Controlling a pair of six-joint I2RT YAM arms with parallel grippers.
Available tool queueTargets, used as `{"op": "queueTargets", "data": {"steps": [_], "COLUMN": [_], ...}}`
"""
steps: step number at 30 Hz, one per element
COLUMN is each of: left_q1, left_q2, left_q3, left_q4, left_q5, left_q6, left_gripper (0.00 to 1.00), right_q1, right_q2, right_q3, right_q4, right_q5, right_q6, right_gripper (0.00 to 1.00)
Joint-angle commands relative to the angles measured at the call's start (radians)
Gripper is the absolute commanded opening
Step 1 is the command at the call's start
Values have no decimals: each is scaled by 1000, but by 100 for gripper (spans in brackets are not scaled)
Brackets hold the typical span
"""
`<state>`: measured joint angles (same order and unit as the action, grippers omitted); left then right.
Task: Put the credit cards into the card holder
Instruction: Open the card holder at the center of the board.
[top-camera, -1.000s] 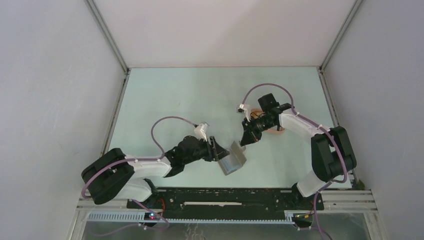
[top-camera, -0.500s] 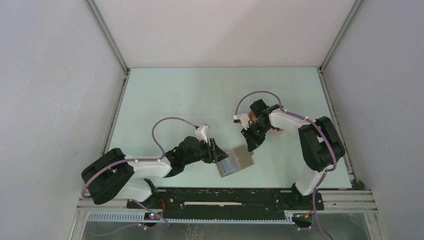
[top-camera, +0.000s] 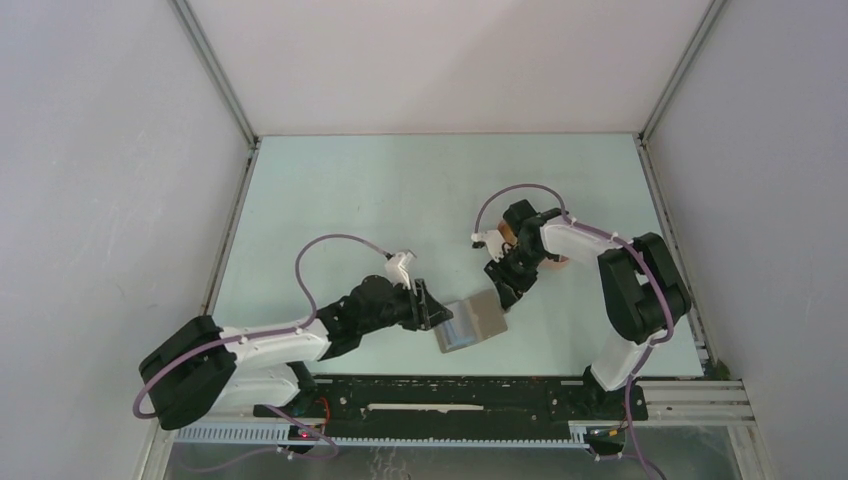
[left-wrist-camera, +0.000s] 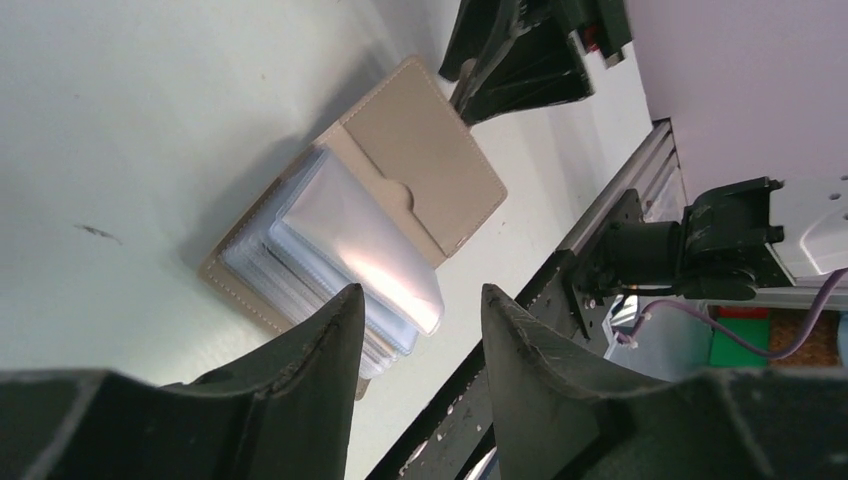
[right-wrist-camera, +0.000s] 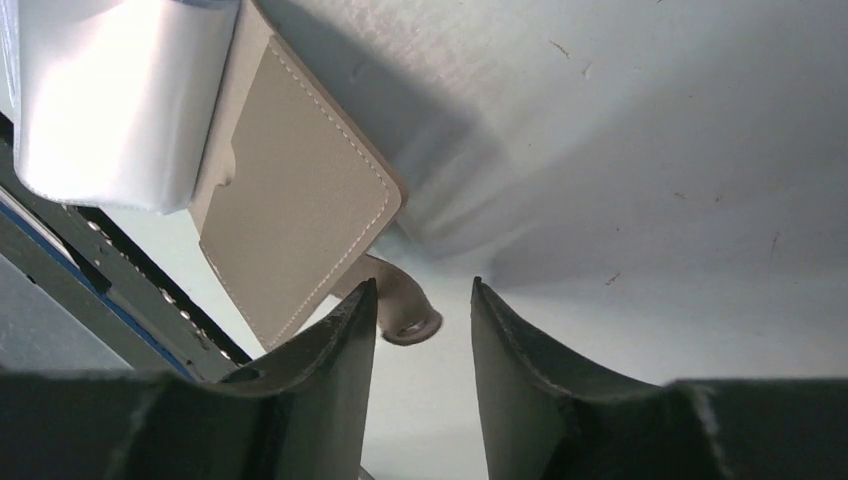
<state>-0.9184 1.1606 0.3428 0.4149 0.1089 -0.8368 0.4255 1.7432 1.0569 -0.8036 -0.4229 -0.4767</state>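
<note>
The grey card holder (top-camera: 472, 322) lies open and flat on the table near the front edge. In the left wrist view its flap (left-wrist-camera: 420, 150) is spread out and its clear sleeves (left-wrist-camera: 350, 235) are fanned up. My left gripper (top-camera: 437, 310) (left-wrist-camera: 422, 292) is at the holder's left edge, open, with the sleeves' ends, table and rail showing between its fingers. My right gripper (top-camera: 503, 290) (right-wrist-camera: 424, 284) stands open at the flap's far corner (right-wrist-camera: 290, 220). The flap's snap strap (right-wrist-camera: 405, 305) curls just beside its left finger, loose. No credit cards show in any view.
A peach-coloured tray (top-camera: 553, 262) lies mostly hidden under the right forearm. The black rail (top-camera: 450, 385) runs along the table's front edge just below the holder. Grey walls close off the table on the left, back and right.
The holder's flap, raised a second ago, now lies flat. My right gripper came down toward the holder and opened, letting go of the flap. The left arm drew back slightly.
</note>
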Motion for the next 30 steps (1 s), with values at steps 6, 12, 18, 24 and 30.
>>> {"op": "queueTargets", "data": {"steps": [6, 12, 18, 24, 30], "left_q1": [-42, -55, -65, -73, -80], "left_q2": [60, 93, 146, 190, 196], "left_q3": [64, 87, 110, 140, 166], "left_q4": [-21, -14, 9, -7, -63], "left_q5": [26, 30, 40, 35, 17], "left_q6": [7, 4, -4, -7, 10], "left_gripper": [52, 52, 52, 52, 52], "right_q1": [-39, -58, -66, -83, -96], "right_q2": [-143, -224, -286, -329, -403], "right_q3": [34, 32, 23, 15, -6], "right_q4": [-26, -23, -10, 15, 34], "right_q5": [-77, -85, -122, -106, -176], "right_q6": [-27, -50, -58, -50, -59], "right_gripper": [58, 60, 61, 61, 61]}}
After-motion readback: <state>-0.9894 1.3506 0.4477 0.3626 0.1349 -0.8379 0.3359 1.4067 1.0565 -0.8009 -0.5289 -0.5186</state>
